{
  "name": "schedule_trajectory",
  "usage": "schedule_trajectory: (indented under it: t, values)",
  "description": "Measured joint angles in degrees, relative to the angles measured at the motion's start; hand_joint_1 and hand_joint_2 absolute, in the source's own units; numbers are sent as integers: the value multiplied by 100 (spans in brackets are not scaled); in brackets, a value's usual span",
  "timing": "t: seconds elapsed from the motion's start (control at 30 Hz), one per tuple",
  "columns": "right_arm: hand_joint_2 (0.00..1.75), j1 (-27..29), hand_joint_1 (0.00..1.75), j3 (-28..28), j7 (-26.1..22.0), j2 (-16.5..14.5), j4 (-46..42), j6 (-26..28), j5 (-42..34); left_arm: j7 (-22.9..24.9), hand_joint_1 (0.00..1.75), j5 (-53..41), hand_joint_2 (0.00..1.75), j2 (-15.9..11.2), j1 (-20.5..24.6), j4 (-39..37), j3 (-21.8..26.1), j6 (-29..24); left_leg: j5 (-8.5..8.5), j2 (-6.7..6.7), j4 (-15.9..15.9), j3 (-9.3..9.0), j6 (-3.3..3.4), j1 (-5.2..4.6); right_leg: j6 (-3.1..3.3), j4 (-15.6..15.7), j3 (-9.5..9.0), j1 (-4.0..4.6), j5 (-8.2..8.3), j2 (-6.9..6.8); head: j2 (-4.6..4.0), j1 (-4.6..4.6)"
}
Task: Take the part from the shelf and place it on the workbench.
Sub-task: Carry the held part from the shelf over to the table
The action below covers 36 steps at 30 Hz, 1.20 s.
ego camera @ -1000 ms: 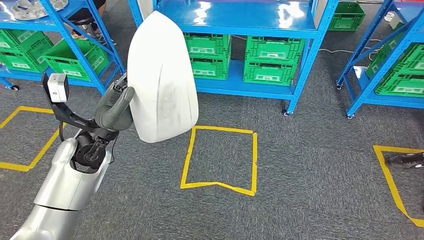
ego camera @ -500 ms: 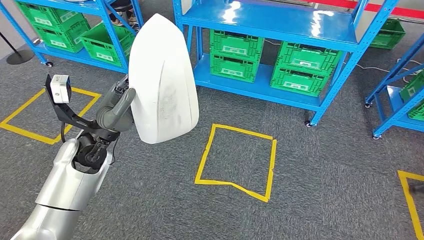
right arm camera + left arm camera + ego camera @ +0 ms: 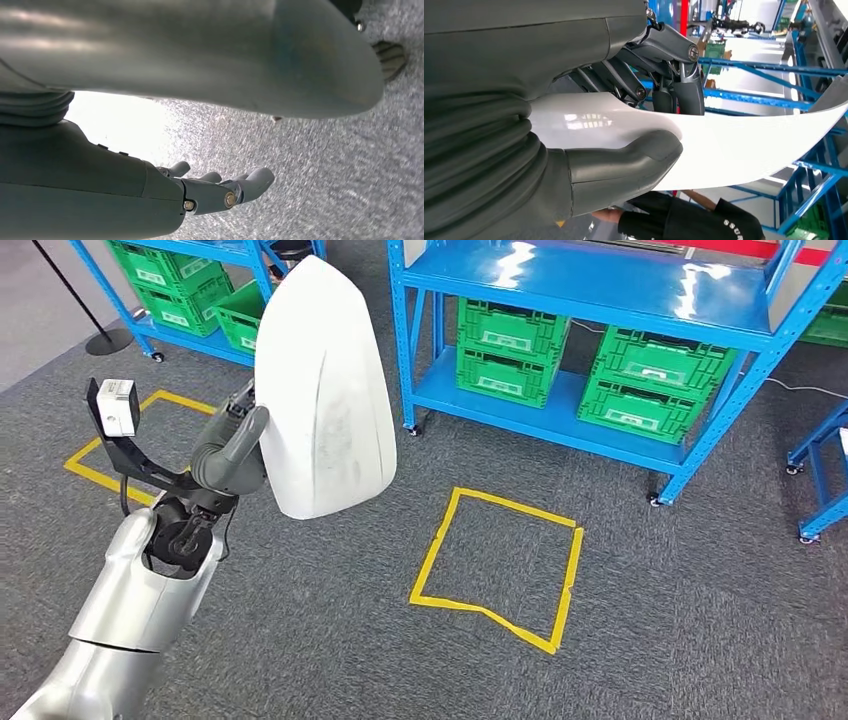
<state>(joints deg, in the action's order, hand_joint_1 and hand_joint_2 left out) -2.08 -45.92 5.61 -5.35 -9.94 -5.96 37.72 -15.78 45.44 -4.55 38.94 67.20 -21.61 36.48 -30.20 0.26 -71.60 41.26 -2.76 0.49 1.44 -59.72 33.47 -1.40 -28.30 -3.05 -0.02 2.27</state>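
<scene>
A large white curved shell-shaped part (image 3: pixel 325 390) is held upright in front of me in the head view, over the grey carpet. My left hand (image 3: pixel 232 448) grips its left edge. In the left wrist view the thick grey thumb (image 3: pixel 624 160) presses one face of the white part (image 3: pixel 734 145) and the darker fingers (image 3: pixel 659 75) clamp the other face. My right hand (image 3: pixel 215 192) hangs over the carpet in the right wrist view, its fingers stretched out and holding nothing.
Blue shelving (image 3: pixel 600 290) with green crates (image 3: pixel 510 345) stands ahead; more blue racks (image 3: pixel 190 270) at the far left and at the right edge (image 3: pixel 820 460). Yellow tape squares (image 3: pixel 500 555) mark the carpet. A person's dark sleeve (image 3: pixel 694 222) shows in the left wrist view.
The whole scene has shifted right and down in the head view, so the camera has turned. The part stays in my left hand at the same spot in the picture.
</scene>
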Motion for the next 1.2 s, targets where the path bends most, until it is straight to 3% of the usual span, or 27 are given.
schedule_trajectory:
  t: [0.03, 0.1, 0.13, 0.23, 0.3, 0.37, 0.43, 0.47, 0.5, 0.57, 0.63, 0.7, 0.73, 0.8, 0.87, 0.9, 0.93, 0.97, 1.03, 1.1, 1.17, 1.2]
  values:
    - [0, -2, 0, 0, 3, -2, 0, 2, 4, 0, 175, 10, 175, 2, 33, -14, -6, 0, 181, 99, 425, -235, 16, -2, -15, 0, -10, 1, -6, -48, 0, 1]
    - [0, -6, 0, 0, 15, -4, 0, 11, 13, -1, 175, 33, 175, 27, 133, -44, -18, -1, 381, 271, 1086, -591, 82, -40, -76, -6, -24, 24, -25, -142, 0, -4]
    - [0, -11, 0, 0, 25, -5, 0, 17, 15, -2, 175, 41, 175, 44, 178, -60, -22, -2, 401, 302, 1216, -650, 122, -60, -115, -2, -30, 39, -29, -189, 0, -9]
    - [0, -46, 0, -1, 62, -5, 0, 39, 14, 0, 175, 74, 175, 84, 251, -110, -33, -23, 440, 140, 1289, -653, 246, -75, -232, 21, -64, 32, -45, -279, 0, -18]
    - [0, -64, 0, -1, 77, -9, 0, 54, 12, 2, 175, 90, 175, 140, 317, -138, -45, -50, 485, 38, 1349, -674, 324, -49, -282, -260, 52, 9, -230, -70, 0, -26]
    - [0, -64, 0, -1, 86, -16, 0, 64, 12, 5, 175, 94, 175, 218, 375, -174, -67, -59, 497, -74, 1358, -662, 367, -43, -300, -991, 412, 5, -573, 200, 0, -46]
    - [0, -58, 0, -2, 95, -18, 0, 72, 11, 9, 175, 94, 175, 266, 386, -216, -88, -61, 494, -199, 1343, -650, 378, -57, -299, -1548, 726, 24, -717, 283, 0, -61]
    - [0, -56, 0, -2, 97, -18, 0, 74, 12, 10, 175, 94, 175, 275, 388, -235, -94, -63, 493, -262, 1330, -648, 377, -61, -291, -1514, 739, 33, -622, 295, 0, -62]
    - [0, -55, 0, -2, 96, -18, 0, 75, 12, 10, 175, 94, 175, 280, 394, -250, -97, -64, 490, -322, 1315, -646, 372, -63, -278, -1264, 643, 36, -439, 316, 0, -62]
    - [0, -57, 0, -2, 93, -18, 0, 76, 12, 10, 175, 95, 175, 298, 415, -263, -98, -66, 473, -438, 1268, -629, 341, -69, -250, -473, 289, 28, -75, 467, 0, -62]
    - [0, -64, 0, -1, 92, -19, 0, 78, 11, 11, 175, 96, 175, 314, 432, -268, -102, -67, 466, -542, 1242, -596, 282, -76, -212, -42, 95, 29, 38, 572, 0, -60]
    - [0, -73, 0, -2, 95, -19, 0, 78, 11, 12, 175, 97, 175, 314, 437, -278, -108, -68, 488, -629, 1267, -575, 212, -74, -152, -12, 83, 35, 37, 504, 0, -60]
    - [0, -78, 0, -2, 96, -25, 0, 77, 12, 11, 175, 98, 175, 310, 437, -282, -110, -68, 488, -621, 1263, -563, 180, -74, -114, 5, 67, 27, 53, 454, 0, -60]
    - [0, -83, 0, -2, 90, -34, 0, 75, 11, 10, 175, 104, 175, 299, 456, -292, -112, -69, 346, -425, 1018, -435, 115, -83, -41, 43, 29, 7, 78, 354, 0, -27]
    - [0, -77, 0, -3, 81, -35, 0, 69, 11, 12, 175, 121, 175, 296, 472, -309, -116, -70, 24, -166, 362, -114, 62, -73, -3, 55, 17, 9, 75, 251, 0, 8]
    - [0, -74, 0, -4, 67, -34, 0, 62, 11, 13, 175, 133, 175, 295, 469, -327, -120, -67, -113, -107, -1, 68, 40, -57, 3, 54, 16, 11, 69, 194, 0, 9]
    - [0, -72, 0, -4, 44, -34, 0, 47, 9, 12, 175, 145, 175, 291, 461, -347, -125, -64, -170, -79, -241, 192, 27, -43, 6, 53, 13, 11, 63, 139, 0, 9]
    - [0, -72, 0, -4, 15, -33, 0, 30, 8, 9, 175, 157, 175, 286, 454, -371, -130, -60, -127, -62, -284, 217, 23, -32, 4, 51, 10, 11, 56, 88, 0, 10]
    - [0, -72, 0, -4, -37, -34, 0, -13, 13, -5, 175, 170, 175, 261, 455, -399, -135, -54, 201, 17, 261, -64, 45, -28, -17, 49, -13, 11, 39, -5, 0, 11]
    - [0, -69, 0, -4, -64, -35, 0, -35, 24, -34, 175, 174, 175, 236, 473, -404, -137, -49, 452, 233, 1014, -449, 120, -73, -64, 47, -41, 33, 11, -93, 0, 8]
    - [0, -65, 0, -4, -89, -35, 0, -56, 37, -95, 175, 157, 175, 207, 473, -407, -138, -40, 491, 314, 1300, -588, 199, -117, -125, 56, -65, 58, -11, -184, 0, 3]
    - [0, -65, 0, -4, -102, -35, 0, -71, 46, -132, 175, 133, 175, 185, 456, -410, -139, -34, 503, 244, 1307, -590, 232, -123, -157, 67, -81, 61, -17, -233, 0, 2]
